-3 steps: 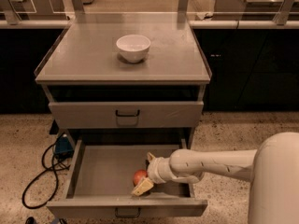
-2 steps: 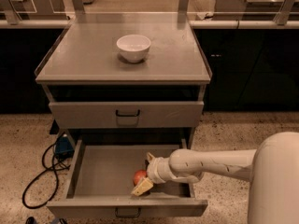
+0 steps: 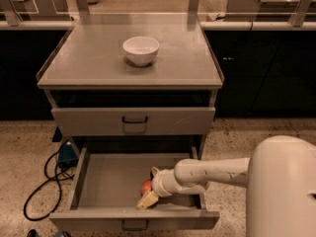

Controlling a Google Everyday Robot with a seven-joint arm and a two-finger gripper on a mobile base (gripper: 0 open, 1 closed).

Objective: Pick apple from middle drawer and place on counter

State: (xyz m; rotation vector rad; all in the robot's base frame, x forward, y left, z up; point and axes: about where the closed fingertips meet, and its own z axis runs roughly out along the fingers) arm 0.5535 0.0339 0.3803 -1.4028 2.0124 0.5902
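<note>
The middle drawer [image 3: 103,184] stands pulled open below the cabinet, its grey floor bare on the left. The apple [image 3: 146,186], red-orange, lies on the drawer floor near the middle. My gripper [image 3: 150,185] reaches into the drawer from the right on a white arm and sits right at the apple, one pale finger [image 3: 147,200] in front of it and one behind. The counter [image 3: 98,58] is the grey cabinet top above.
A white bowl [image 3: 141,50] stands on the counter near its middle. The closed upper drawer front [image 3: 133,121] has a black loop handle. Black cables and a blue box [image 3: 65,155] lie on the floor left of the cabinet. Steel benches run behind.
</note>
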